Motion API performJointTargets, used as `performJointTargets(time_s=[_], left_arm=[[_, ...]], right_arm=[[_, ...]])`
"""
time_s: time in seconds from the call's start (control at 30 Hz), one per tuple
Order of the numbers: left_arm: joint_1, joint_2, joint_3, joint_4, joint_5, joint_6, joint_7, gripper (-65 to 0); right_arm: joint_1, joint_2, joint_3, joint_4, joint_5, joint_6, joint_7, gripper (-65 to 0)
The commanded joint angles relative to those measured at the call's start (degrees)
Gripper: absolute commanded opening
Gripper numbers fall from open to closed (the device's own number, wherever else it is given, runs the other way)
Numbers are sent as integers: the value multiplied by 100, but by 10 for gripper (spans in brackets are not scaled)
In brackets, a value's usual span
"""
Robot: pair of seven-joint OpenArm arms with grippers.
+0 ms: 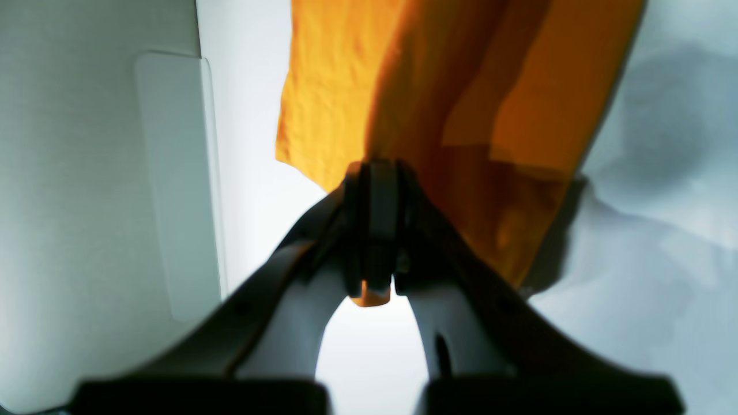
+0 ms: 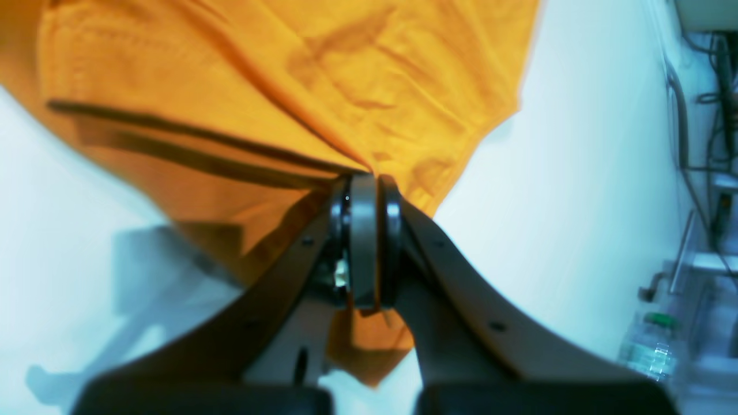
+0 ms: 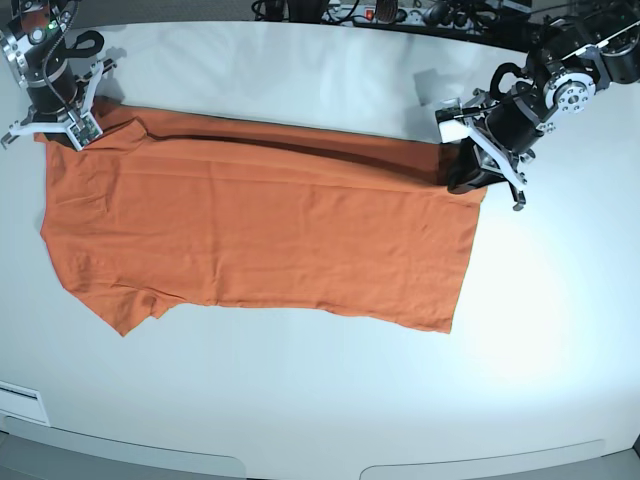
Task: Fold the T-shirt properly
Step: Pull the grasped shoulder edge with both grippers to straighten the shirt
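Note:
The orange T-shirt (image 3: 260,230) lies spread on the white table (image 3: 320,400), its long side running left to right. Its far edge is lifted and casts a dark shadow line. My right gripper (image 3: 72,128) is at the shirt's far left corner, shut on the fabric. In the right wrist view the right gripper (image 2: 366,184) pinches the cloth (image 2: 288,75), and a flap hangs below the jaws. My left gripper (image 3: 468,170) is at the far right corner, shut on the shirt. The left wrist view shows the left gripper (image 1: 373,170) clamped on the orange cloth (image 1: 461,86).
Cables and a power strip (image 3: 400,15) lie along the table's back edge. A water bottle (image 2: 651,346) stands off to the side in the right wrist view. A white label (image 3: 20,400) is at the table's front left.

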Motion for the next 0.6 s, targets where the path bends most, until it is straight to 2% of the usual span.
performJointTargets(time_s=[0.0,0.13,0.2,0.33,0.57], left_arm=[[-146,-46,-42,-46,9,131,-57,-650],[-446,50,-42,-411,-59,133,-83,-650],[-570,48,-42,-505,-111,133,-120,-650],[-682,50,-42,-518,-337,131,-271,-650],[-704,181,-42,-520,-350,63,-564,-650]], right_arm=[[127,92,59,-9,-55,-63,68,-650],[409,157,61,-131,-33,-90,57,-650],[485,201,61,-131,232,-83,66,-650],[660,199,59,-133,752,216,109,-650],[850,199,55,-142,820,219,157,-650]])
